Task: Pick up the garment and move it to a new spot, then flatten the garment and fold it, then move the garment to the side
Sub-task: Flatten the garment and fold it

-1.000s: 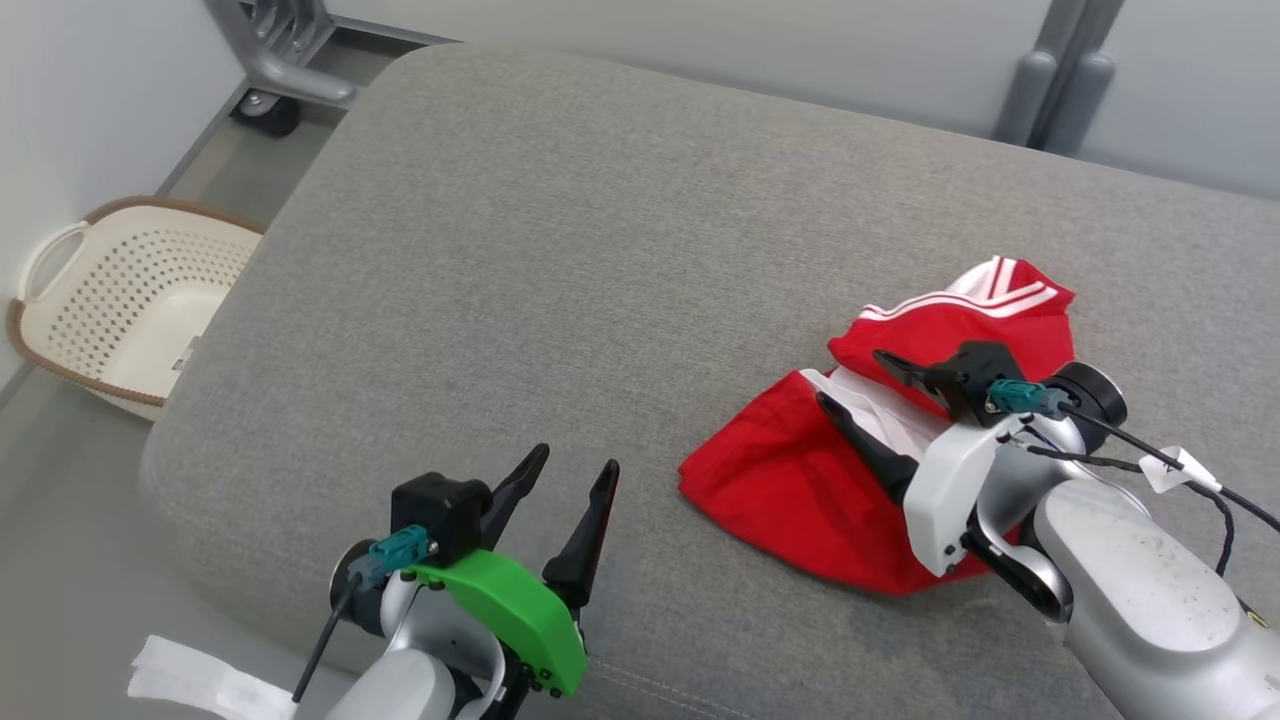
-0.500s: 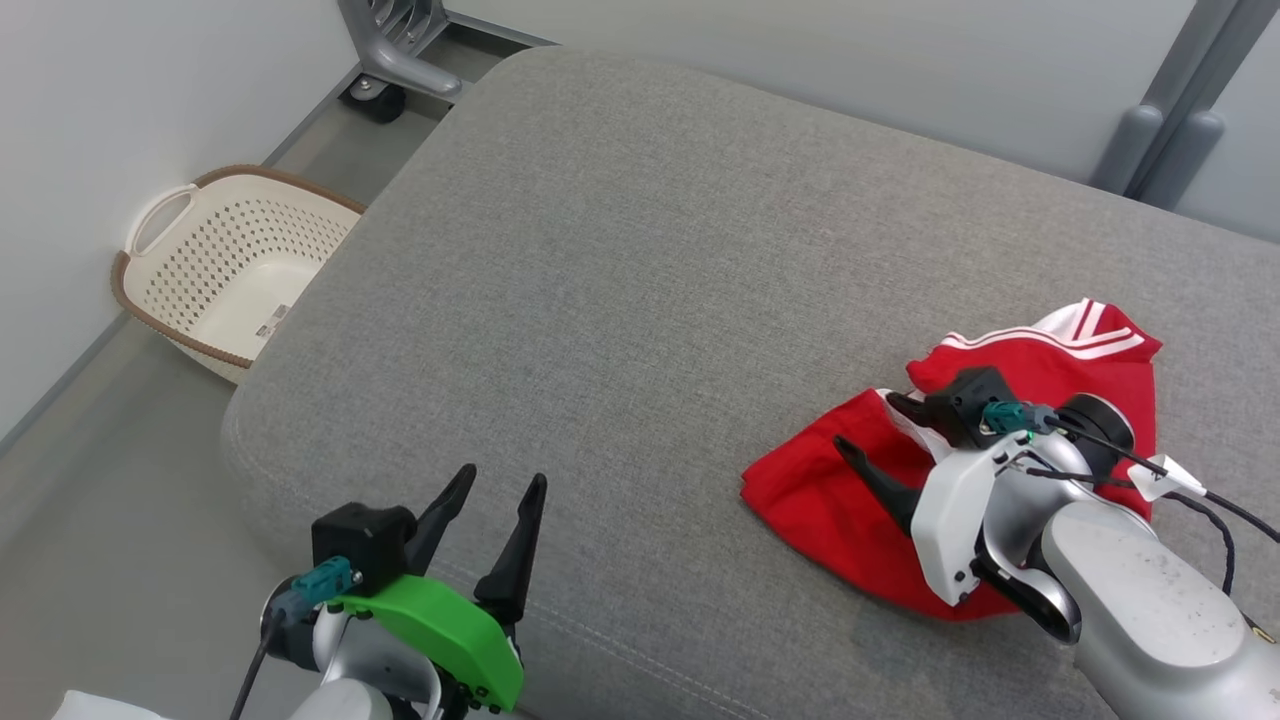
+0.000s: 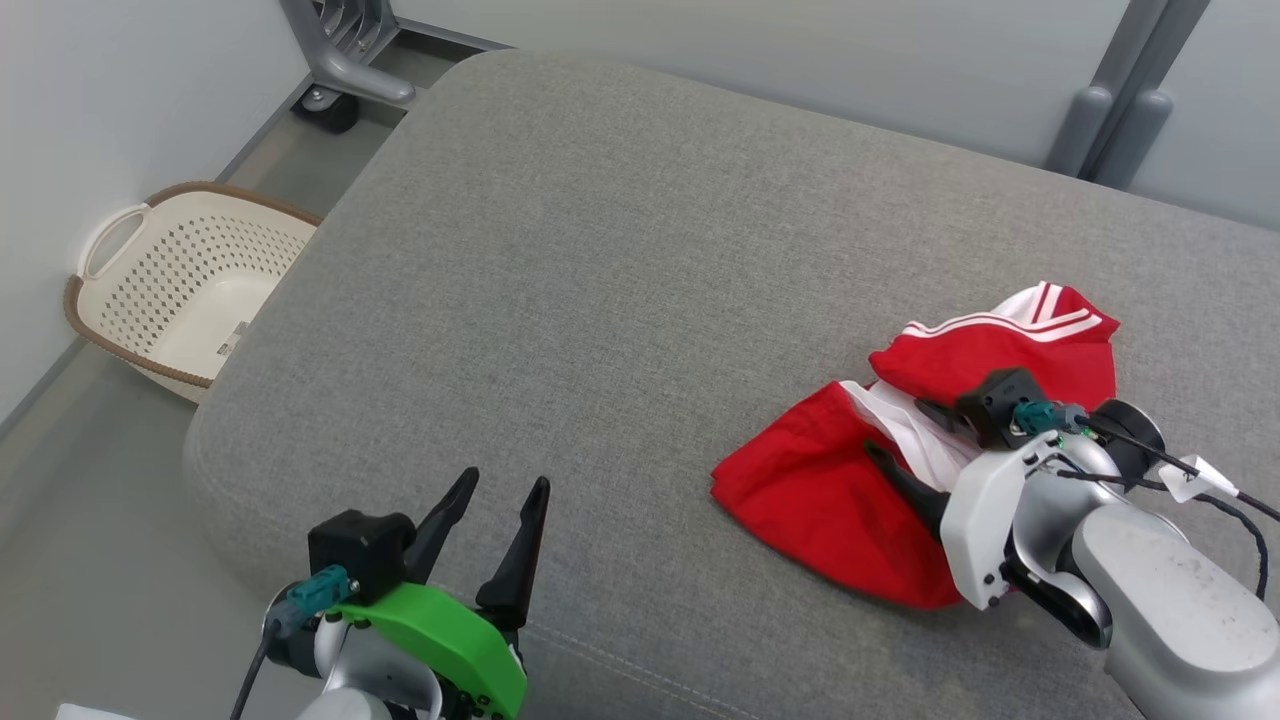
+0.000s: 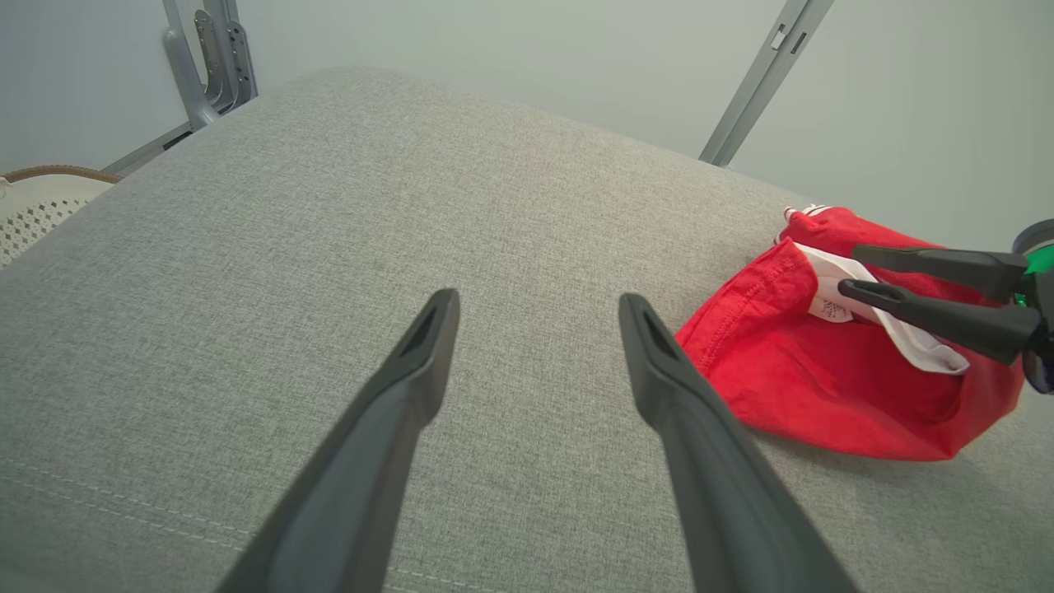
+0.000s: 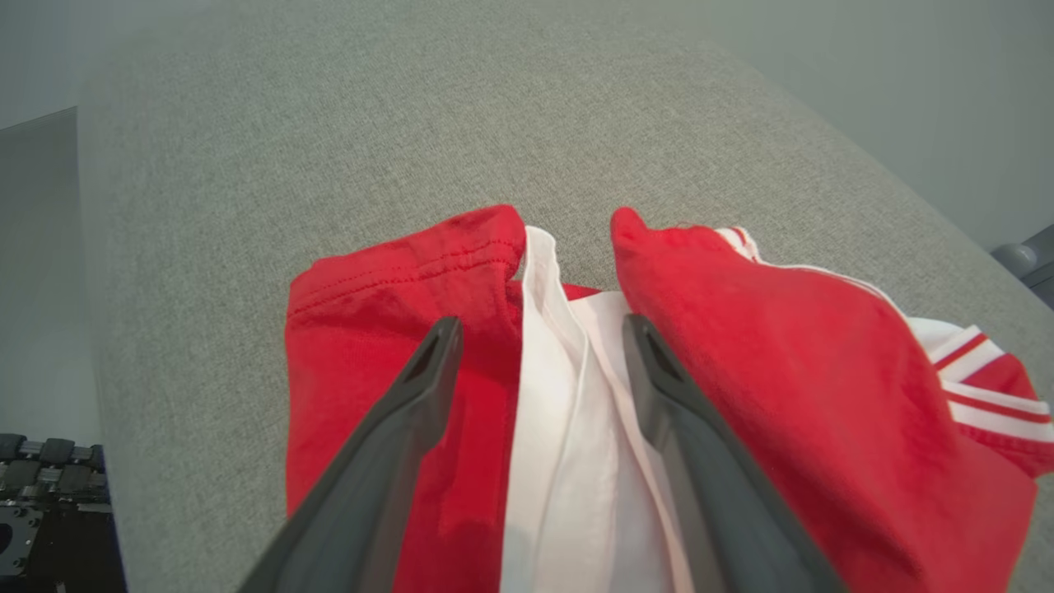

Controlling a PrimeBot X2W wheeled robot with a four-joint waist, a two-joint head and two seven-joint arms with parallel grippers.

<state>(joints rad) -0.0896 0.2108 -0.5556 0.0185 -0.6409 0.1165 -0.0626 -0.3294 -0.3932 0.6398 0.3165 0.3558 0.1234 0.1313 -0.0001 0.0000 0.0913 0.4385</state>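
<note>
Over the last second the head camera had shifted, while the red-and-white garment (image 3: 800,490) stayed crumpled on the right side of the grey cushion (image 3: 600,300). Right fingers (image 3: 900,478) hung spread wide over it, gripping nothing; left fingers (image 3: 520,550) were likewise wide apart and empty.

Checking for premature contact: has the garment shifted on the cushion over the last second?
No. The garment lies the same relative to the cushion's back edge; the whole head view shifted, so the camera moved.
</note>
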